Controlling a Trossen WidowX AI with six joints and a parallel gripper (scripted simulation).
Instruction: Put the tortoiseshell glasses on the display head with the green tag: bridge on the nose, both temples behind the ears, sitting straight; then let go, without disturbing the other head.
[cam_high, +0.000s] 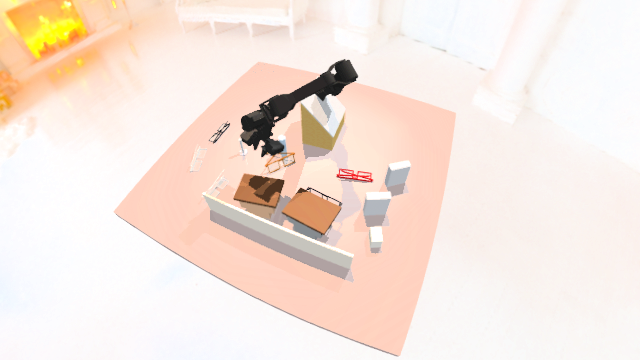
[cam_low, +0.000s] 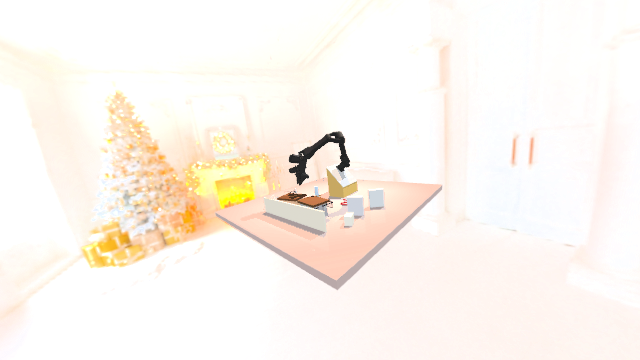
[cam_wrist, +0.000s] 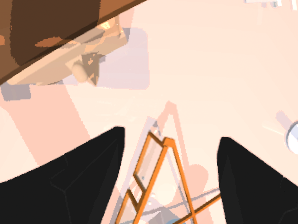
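Note:
Orange-brown glasses (cam_high: 284, 162) (cam_wrist: 169, 143), which look like the tortoiseshell pair, lie on the pink table top in front of the wedge-shaped block. My gripper (cam_high: 267, 151) (cam_low: 300, 182) (cam_wrist: 172, 140) is open and empty above them. In the wrist view the glasses' orange corner shows between and beyond the fingertips, and the rest runs off the bottom edge. A beige head-like form with a pointed nose (cam_wrist: 81, 71) shows under a brown board (cam_wrist: 55, 30). The display heads are mostly hidden under the two brown boards, and I cannot make out the green tag.
The left board (cam_high: 247, 192) and right board (cam_high: 311, 211) stand behind a low pale wall (cam_high: 280, 231) (cam_low: 295, 215). Red glasses (cam_high: 355, 175) lie right, near white blocks (cam_high: 397, 175) (cam_low: 355, 206). The wedge-shaped block (cam_high: 316, 131) (cam_low: 342, 190) stands by the arm's base. A small pale cylinder (cam_high: 283, 142) stands beside the gripper.

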